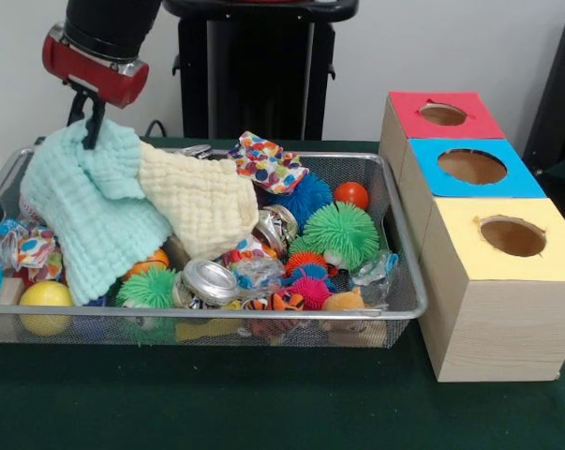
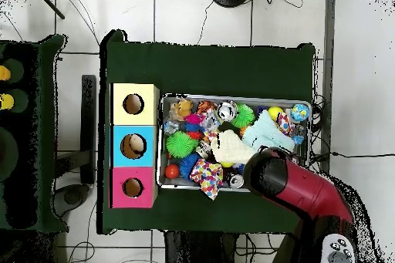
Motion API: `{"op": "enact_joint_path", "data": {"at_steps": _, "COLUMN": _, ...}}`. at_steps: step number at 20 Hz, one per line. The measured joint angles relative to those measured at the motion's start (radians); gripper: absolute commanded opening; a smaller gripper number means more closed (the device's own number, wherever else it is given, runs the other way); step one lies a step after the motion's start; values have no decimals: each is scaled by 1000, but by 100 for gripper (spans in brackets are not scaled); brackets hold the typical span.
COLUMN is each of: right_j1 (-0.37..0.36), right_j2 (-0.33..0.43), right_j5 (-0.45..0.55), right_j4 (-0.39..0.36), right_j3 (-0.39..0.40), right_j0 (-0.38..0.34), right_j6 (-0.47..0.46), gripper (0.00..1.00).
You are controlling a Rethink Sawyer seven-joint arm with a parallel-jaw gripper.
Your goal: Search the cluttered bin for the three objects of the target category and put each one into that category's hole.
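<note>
A wire mesh bin [image 1: 408, 272] holds mixed clutter. A mint-green cloth [image 1: 90, 211] hangs raised at the bin's left end, and its top corner is pinched by my gripper [image 1: 93, 131], which is shut on it. A cream cloth [image 1: 198, 202] lies against it, draped over the toys. A dotted colourful cloth [image 1: 266, 161] sits at the back of the bin. In the overhead view the arm [image 2: 297, 190] hides the gripper; the mint cloth [image 2: 266, 130] and cream cloth [image 2: 230, 146] show beside it.
Three wooden boxes with round holes stand right of the bin: red-topped [image 1: 483, 117], blue-topped [image 1: 423, 173], yellow-topped [image 1: 493, 319]. The bin also holds a green spiky ball [image 1: 343, 234], an orange ball [image 1: 351, 194], a yellow ball [image 1: 45, 295] and a crushed can [image 1: 210, 279].
</note>
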Motion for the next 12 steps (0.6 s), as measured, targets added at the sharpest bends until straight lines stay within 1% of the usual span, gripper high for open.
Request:
{"op": "enact_joint_path", "data": {"at_steps": 7, "right_j1": -9, "right_j2": 3, "right_j5": 0, "right_j4": -34, "right_j3": -19, "right_j0": -6, "right_j6": 0, "gripper": 0}}
{"op": "enact_joint_path", "data": {"at_steps": 12, "right_j1": -28, "right_j2": 16, "right_j5": 10, "right_j4": -60, "right_j3": -36, "right_j0": -35, "right_j6": 0, "gripper": 0}}
